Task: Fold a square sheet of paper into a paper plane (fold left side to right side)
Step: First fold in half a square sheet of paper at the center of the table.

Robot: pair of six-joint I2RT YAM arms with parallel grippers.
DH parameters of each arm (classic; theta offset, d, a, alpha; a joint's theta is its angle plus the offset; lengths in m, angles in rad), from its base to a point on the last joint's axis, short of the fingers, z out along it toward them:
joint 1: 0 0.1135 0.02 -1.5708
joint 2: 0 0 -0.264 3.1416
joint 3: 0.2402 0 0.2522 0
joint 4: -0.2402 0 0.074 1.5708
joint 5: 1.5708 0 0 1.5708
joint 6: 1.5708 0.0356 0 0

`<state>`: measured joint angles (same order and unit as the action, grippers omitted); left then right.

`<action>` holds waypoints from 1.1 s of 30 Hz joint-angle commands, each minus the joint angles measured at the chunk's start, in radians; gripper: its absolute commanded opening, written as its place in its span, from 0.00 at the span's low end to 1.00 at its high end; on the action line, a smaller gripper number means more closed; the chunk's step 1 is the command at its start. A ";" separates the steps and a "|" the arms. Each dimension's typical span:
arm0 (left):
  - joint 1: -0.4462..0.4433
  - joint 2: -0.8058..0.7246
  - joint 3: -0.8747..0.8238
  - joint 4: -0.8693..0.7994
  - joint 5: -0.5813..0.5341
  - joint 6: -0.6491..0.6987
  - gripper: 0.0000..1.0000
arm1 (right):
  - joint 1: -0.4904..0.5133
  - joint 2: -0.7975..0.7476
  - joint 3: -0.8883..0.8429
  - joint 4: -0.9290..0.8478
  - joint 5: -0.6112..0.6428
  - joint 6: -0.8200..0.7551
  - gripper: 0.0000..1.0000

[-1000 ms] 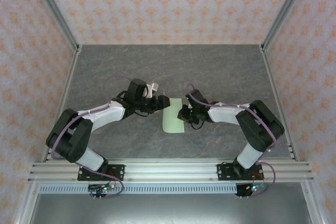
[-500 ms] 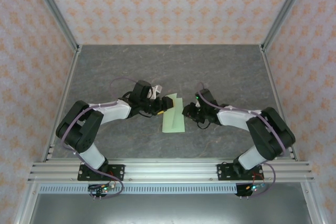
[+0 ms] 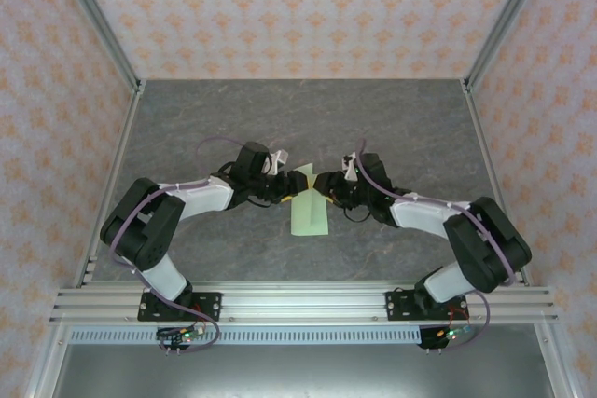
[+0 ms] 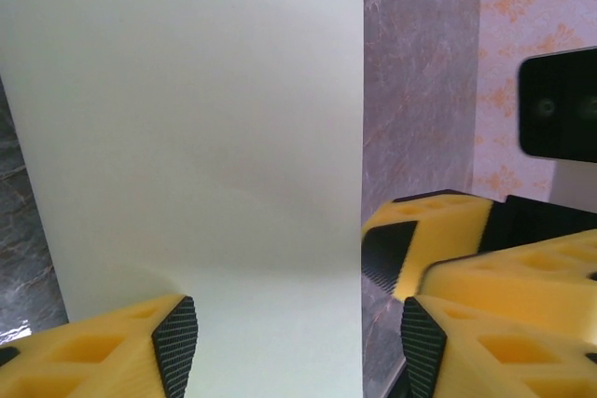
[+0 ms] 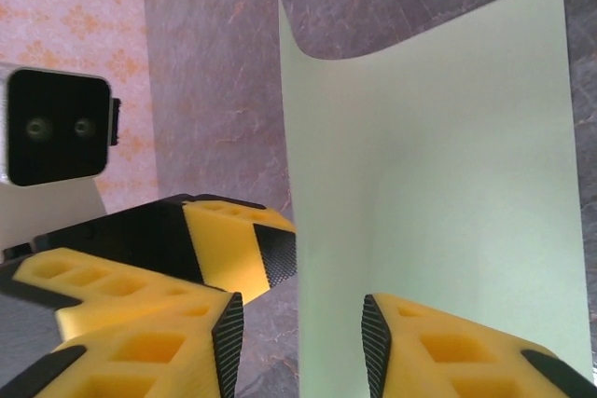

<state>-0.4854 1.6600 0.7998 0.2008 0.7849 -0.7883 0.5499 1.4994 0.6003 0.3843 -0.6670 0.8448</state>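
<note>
The square sheet of paper is pale green and lies as a narrow folded strip mid-table, with its far end lifted. My left gripper and right gripper face each other across that raised end. In the left wrist view the paper rises ahead, and its right edge runs between the open jaws of the left gripper. In the right wrist view the paper curves upward. Its left edge stands inside the right gripper, which is open, and neither pad presses on it.
A grey marbled tabletop is framed by aluminium rails and patterned walls. The two grippers' yellow fingers are close together: the right gripper's finger shows in the left wrist view, and the left gripper's finger and camera in the right wrist view.
The right gripper has opened, backed off to the right, then returned to the paper's far end. The left arm's elbow has drawn in. The paper's far end now stands up between the grippers.
</note>
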 commanded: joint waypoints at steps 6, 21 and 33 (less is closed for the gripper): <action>-0.005 0.005 0.020 0.026 0.000 -0.001 0.56 | 0.015 0.078 0.041 0.081 -0.021 0.036 0.32; -0.006 -0.103 0.013 -0.161 -0.141 0.077 0.64 | 0.015 0.090 0.114 -0.184 0.092 -0.116 0.09; -0.039 -0.004 0.062 -0.297 -0.248 0.135 0.63 | 0.015 0.139 0.168 -0.314 0.168 -0.191 0.11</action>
<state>-0.5030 1.6234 0.8253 -0.0498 0.5800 -0.6796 0.5606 1.6226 0.7353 0.1188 -0.5449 0.6891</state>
